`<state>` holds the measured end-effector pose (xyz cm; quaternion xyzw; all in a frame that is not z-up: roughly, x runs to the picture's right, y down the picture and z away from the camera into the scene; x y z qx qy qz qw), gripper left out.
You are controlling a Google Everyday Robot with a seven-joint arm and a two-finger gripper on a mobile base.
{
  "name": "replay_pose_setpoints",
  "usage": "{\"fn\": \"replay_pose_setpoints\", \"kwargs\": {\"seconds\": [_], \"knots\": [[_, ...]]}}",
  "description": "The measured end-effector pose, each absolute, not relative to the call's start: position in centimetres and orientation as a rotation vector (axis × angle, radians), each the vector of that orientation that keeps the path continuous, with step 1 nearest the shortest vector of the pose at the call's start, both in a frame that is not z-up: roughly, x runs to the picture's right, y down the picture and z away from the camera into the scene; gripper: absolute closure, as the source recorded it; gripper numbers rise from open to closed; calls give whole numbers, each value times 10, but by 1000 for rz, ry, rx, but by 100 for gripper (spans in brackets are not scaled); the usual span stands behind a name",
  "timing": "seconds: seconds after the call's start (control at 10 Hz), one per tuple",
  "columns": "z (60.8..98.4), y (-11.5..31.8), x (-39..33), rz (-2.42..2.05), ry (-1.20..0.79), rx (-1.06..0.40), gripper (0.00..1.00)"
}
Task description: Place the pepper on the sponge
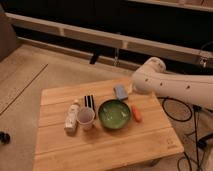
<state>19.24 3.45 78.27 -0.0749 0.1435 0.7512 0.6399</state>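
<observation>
The small orange-red pepper point(136, 113) lies on the wooden table point(105, 145), just right of the green bowl point(114, 114). Behind the bowl, near the table's far edge, the blue-grey sponge point(120, 91) lies flat with nothing on it. My white arm reaches in from the right, its rounded joint above the table's far right corner. The gripper point(131, 90) hovers well above the table at the arm's left end, just right of the sponge and behind the pepper, mostly hidden by the arm.
A white bottle point(73, 116) lies at the table's left beside a pale cup point(85, 119). A black striped item point(89, 101) lies behind the cup. Cables hang at the right past the table edge. A low ledge runs along the back.
</observation>
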Motion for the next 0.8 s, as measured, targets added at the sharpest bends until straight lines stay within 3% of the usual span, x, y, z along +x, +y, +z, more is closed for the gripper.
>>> {"fn": "replay_pose_setpoints", "kwargs": {"seconds": [0.4, 0.8], "knots": [[822, 74, 222, 1879, 383, -236, 35], [832, 91, 236, 1928, 422, -262, 35]]}}
